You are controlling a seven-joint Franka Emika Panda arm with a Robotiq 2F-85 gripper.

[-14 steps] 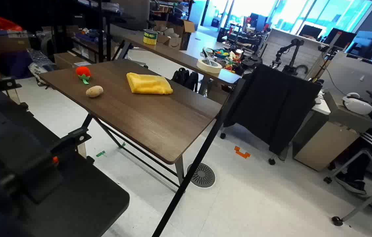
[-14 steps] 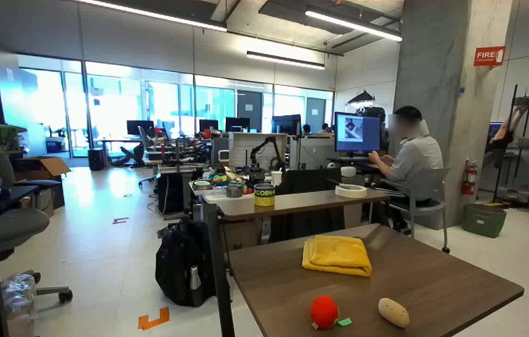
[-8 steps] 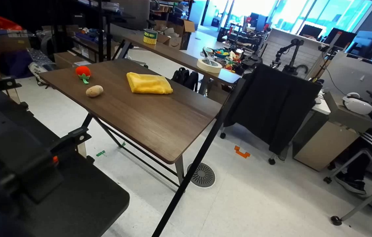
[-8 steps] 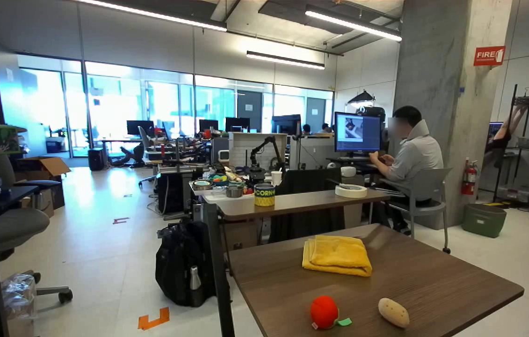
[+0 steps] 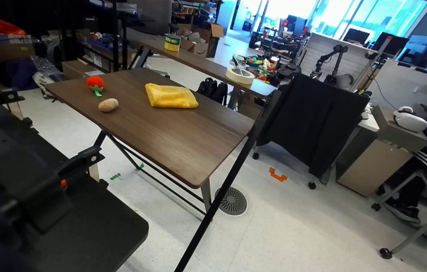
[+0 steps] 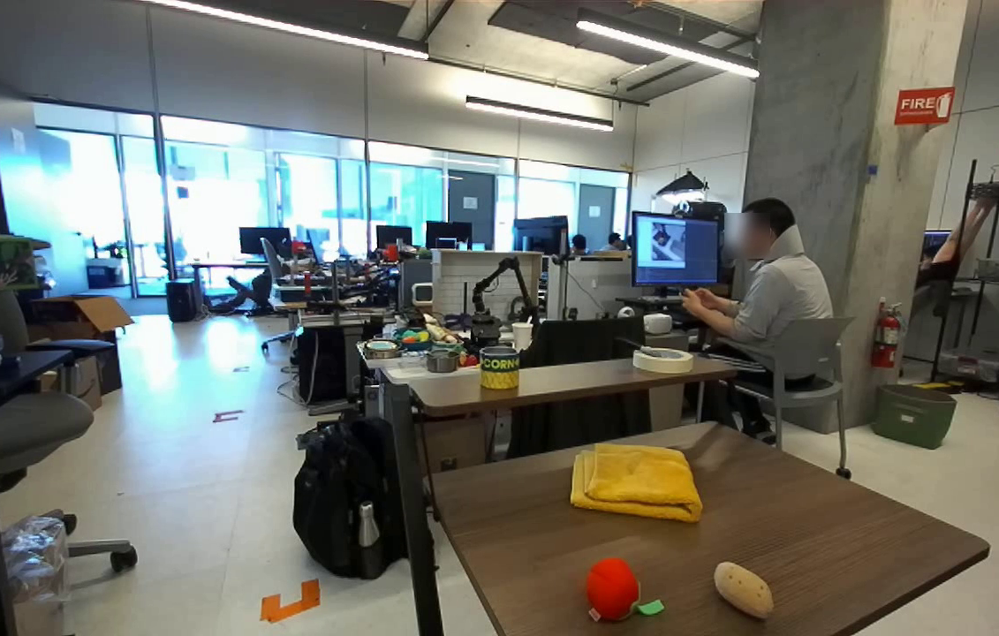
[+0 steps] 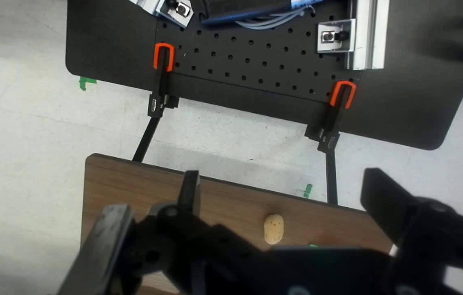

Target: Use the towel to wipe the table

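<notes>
The towel point(image 5: 171, 96), yellow and folded, lies flat on the brown wood-grain table point(image 5: 183, 139); both exterior views show it, and nothing touches it. In the wrist view the table point(image 7: 231, 205) fills the lower part, and the towel does not show there. My gripper point(image 7: 282, 173) stands open above the table's edge, its fingers point(image 7: 190, 190) far apart with nothing held between them. Neither exterior view shows the gripper.
A tan potato-like toy point(image 5: 108, 105) and a red toy point(image 6: 612, 589) with green leaves sit on the table. A raised brown shelf point(image 6: 570, 382) carries a corn can point(image 6: 499, 367) and a tape roll point(image 5: 239, 75). The black base table point(image 7: 251, 96) stands across a floor gap.
The seated person has shifted head and hands. Towel, table and toys have stayed in place, and no arm motion shows.
</notes>
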